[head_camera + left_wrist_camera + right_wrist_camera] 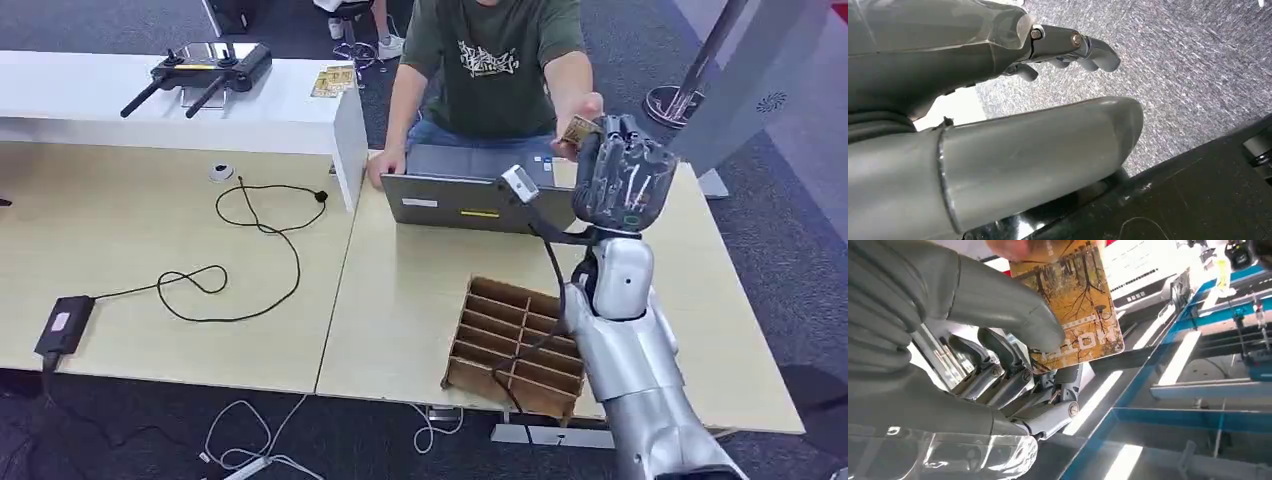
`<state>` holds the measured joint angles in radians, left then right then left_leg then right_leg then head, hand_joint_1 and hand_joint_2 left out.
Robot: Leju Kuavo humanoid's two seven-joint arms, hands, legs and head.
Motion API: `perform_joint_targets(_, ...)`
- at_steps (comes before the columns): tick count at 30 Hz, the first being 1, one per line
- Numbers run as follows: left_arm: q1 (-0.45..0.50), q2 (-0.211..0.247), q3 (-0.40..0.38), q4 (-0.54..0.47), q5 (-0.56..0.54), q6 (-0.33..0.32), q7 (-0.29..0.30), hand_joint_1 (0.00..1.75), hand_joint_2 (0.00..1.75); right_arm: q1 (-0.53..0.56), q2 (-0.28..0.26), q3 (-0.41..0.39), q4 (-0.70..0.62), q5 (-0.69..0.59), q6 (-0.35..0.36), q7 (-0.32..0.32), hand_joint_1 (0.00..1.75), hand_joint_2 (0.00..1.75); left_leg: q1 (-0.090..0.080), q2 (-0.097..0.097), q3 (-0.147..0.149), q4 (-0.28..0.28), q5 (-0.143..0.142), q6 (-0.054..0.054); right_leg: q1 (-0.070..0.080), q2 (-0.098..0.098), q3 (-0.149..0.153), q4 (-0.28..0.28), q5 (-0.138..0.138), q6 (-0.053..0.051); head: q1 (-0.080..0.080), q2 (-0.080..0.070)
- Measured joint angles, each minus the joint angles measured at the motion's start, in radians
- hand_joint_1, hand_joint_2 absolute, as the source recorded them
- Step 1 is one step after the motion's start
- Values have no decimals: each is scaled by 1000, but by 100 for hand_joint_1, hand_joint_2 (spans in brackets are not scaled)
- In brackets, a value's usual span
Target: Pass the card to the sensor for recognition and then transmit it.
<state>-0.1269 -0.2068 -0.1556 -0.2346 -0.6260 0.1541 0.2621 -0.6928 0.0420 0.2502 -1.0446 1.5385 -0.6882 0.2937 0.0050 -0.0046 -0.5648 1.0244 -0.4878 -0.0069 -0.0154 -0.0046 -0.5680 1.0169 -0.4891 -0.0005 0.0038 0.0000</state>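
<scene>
My left hand (1068, 47) hangs over grey carpet, fingers curled on nothing. My right hand (622, 178) pinches an orange card (1073, 300) printed with autumn trees; a person's hand (578, 112) touches its far edge. Below my right hand, the brown cardboard divider box (510, 345) on the pale wooden surface (400, 300) has bare slots.

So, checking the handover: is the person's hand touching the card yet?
Touching. Right wrist view shows the person's fingers on the card, pinched by the right hand.

Right hand (622, 180) raised, thumb pinching — left hand (1068, 47) hanging, fingers curled.
</scene>
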Motion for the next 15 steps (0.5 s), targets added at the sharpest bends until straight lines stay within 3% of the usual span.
perform_joint_targets(15,0,0,0,0,-5,2,0,0,0,-57,-39,65,139,0,-1,31,175,175,0,0,0,0,0,0,0,0,0,0,0,0,0,0)
